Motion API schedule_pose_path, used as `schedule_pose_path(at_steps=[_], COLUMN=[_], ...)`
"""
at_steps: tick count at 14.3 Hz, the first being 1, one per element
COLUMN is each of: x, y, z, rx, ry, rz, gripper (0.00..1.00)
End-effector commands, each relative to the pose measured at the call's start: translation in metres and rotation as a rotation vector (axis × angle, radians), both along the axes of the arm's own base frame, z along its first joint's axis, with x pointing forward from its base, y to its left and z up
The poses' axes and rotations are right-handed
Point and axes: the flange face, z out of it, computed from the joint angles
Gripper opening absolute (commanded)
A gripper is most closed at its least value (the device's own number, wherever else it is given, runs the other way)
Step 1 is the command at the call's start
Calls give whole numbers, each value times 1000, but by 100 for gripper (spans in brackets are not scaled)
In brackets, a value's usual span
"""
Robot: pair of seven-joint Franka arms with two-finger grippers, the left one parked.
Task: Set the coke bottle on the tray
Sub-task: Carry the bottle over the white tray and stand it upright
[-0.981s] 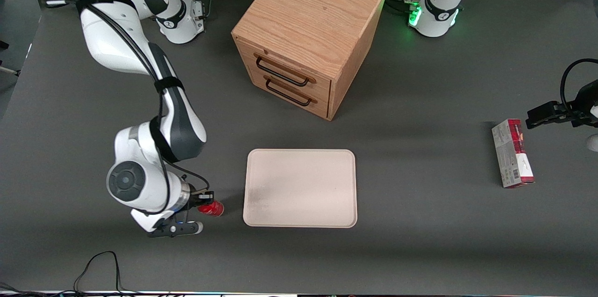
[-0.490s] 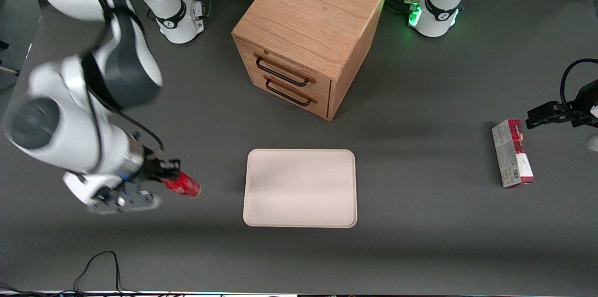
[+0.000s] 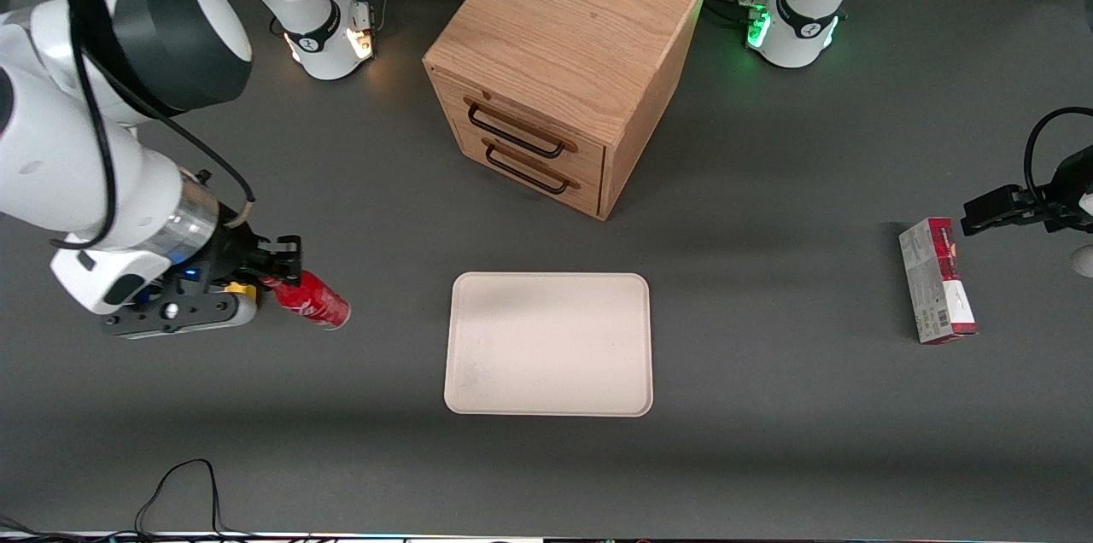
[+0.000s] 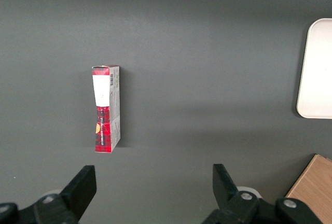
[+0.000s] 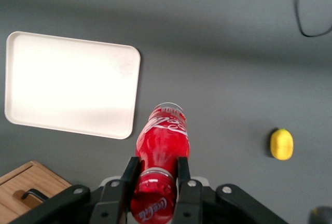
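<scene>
the two black fingers [image 5: 182, 175] of the gripper [image 3: 271, 268] are clamped on the coke bottle [image 3: 311, 301], pinching it near its cap end, so most of the red body sticks out past the fingertips. in the right wrist view the pads sit on either side of the narrower part above the label, and the bottle's base points down toward the table. the bottle is off the table, carried in the air above the working arm's end, roughly upright, and well apart from the tray [image 3: 548, 343].

the tray lies flat and bare in front of the wooden cabinet [image 3: 564, 65], nearer to the front camera than it. a yellow lump [image 5: 281, 143] rests on the table below the gripper. a red-and-white carton [image 3: 936, 279] lies toward the parked arm's end, out of the way.

judging the risk: the hold is high on a smooth, rounded bottle with its weight hanging below, so a quick swing toward the tray could let it pivot or slip between the pads. released from this high, it would likely tip and roll, and the tray's low rim would probably not stop it. letting go too high would make that worse.
</scene>
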Motion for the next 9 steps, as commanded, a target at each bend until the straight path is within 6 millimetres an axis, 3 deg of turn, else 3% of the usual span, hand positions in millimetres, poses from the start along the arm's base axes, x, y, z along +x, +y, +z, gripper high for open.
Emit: schedule_pose_path(at_steps=[1,4,7,9], x=[-14,-25,-24,-12], y=[53,100,119,128], z=[5,-7,-18,-53], rx=[17,18,7,-6], ry=[-45,-61,-89,-79], rz=[82,146,172,176], gripper=[6,6,6,6])
